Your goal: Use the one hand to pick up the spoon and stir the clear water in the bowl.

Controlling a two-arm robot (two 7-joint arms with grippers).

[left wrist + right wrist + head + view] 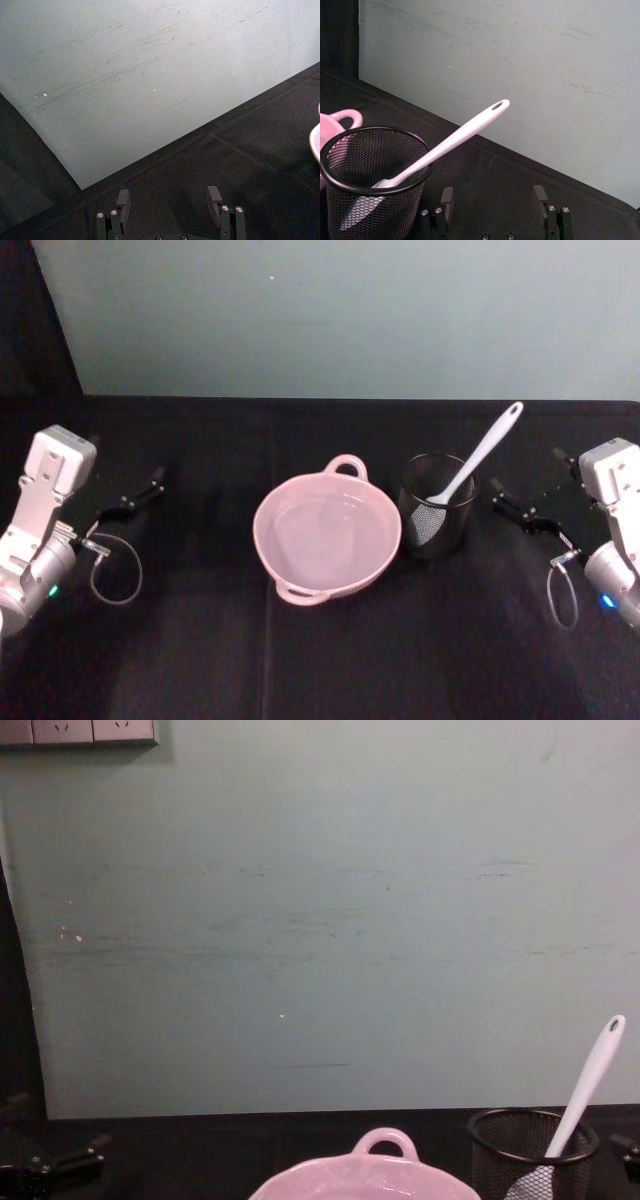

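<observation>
Right tool (pixel 493 194) clear of mesh cup (pixel 395 210)

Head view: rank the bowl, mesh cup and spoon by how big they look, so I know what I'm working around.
By area covered, largest to smallest:
1. bowl, widest by far.
2. mesh cup, clearly narrower than the bowl.
3. spoon, slimmest, though longer end to end than the cup is tall.
All three sit at similar distance, so nearness hardly skews this.

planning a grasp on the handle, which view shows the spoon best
The right wrist view: the spoon is large and close, its handle hole and its lean on the mesh cup rim plain. The head view shows it whole but small; the chest view clips its scoop.
</observation>
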